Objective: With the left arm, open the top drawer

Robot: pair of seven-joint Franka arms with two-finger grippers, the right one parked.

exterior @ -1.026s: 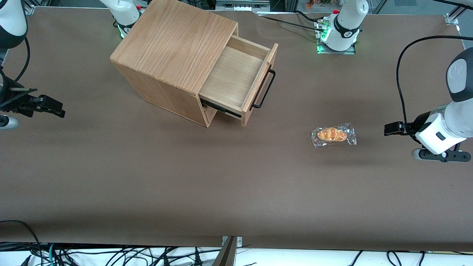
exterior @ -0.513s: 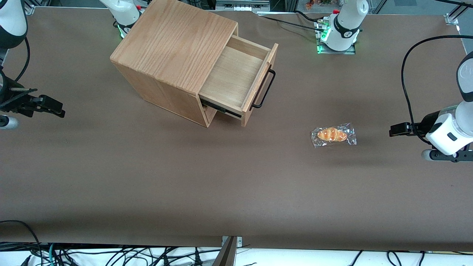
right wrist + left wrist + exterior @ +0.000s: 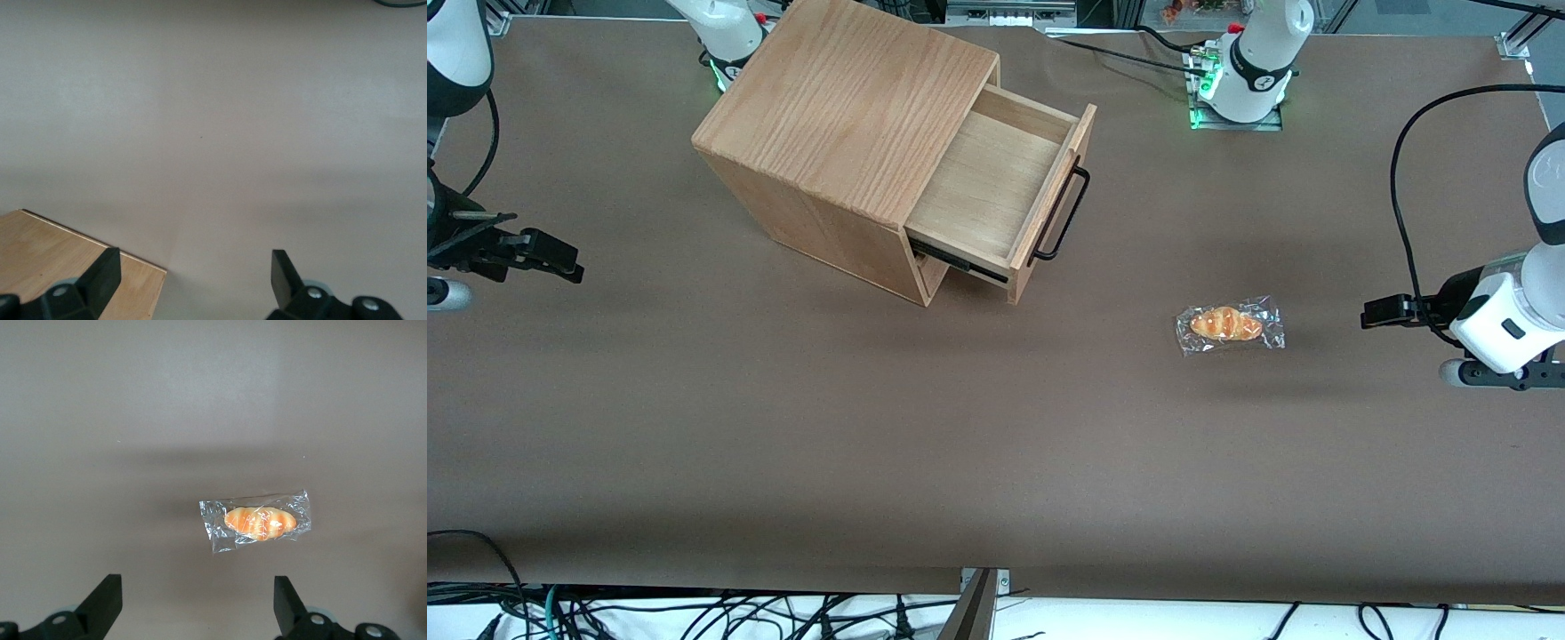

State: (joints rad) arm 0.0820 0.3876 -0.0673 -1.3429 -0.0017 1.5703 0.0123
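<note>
The top drawer (image 3: pixel 989 182) stands pulled out of the oak cabinet (image 3: pixel 845 98), its plain wood inside bare. Its black bar handle (image 3: pixel 1060 215) runs across its front with nothing touching it. The left arm (image 3: pixel 1507 311) hangs over the working arm's end of the table, well apart from the drawer. Its gripper (image 3: pixel 1371 311) (image 3: pixel 197 603) is open, with only table surface between the fingers. It points almost straight down at the table.
A bread roll in clear plastic (image 3: pixel 1230 324) (image 3: pixel 259 522) lies on the brown table (image 3: pixel 996 444) between the drawer front and the gripper. The two arm bases (image 3: pixel 1249 80) stand at the table's edge farthest from the front camera. Cables (image 3: pixel 694 613) hang along the nearest edge.
The left arm and its open gripper drew back a little toward the working arm's end of the table, away from the bread roll, then held almost still. The drawer has not moved.
</note>
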